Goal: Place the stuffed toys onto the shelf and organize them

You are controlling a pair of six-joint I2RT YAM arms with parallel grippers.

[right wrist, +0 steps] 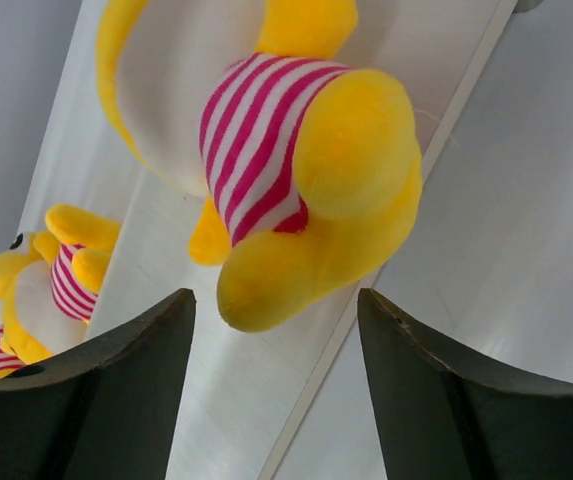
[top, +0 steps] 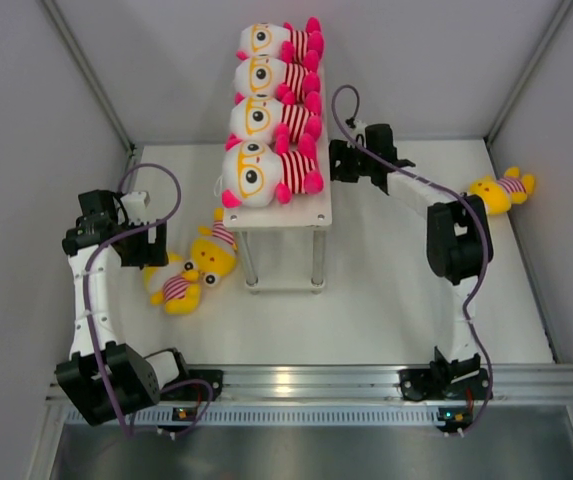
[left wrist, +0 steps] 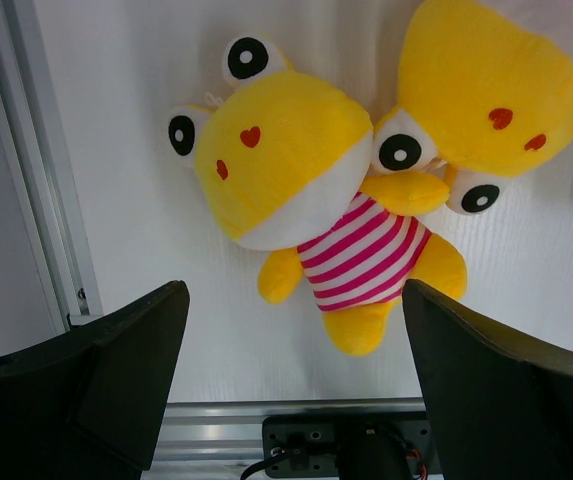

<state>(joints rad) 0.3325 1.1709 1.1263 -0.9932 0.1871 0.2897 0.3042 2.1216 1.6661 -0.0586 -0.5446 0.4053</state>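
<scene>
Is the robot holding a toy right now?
Nothing is held. The left gripper hangs open near two yellow striped-shirt plush toys; the right gripper is open too.

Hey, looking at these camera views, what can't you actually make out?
Top view: lower tier of the shelf, hidden under its top board and the white-headed toys.
Right wrist view: head of the near yellow toy, cut off by the top edge.
Left wrist view: body of the upper-right yellow toy, cut off by the frame corner.

Bright, even overhead light, soft shadows; wrist views' near edges perhaps blurred.
</scene>
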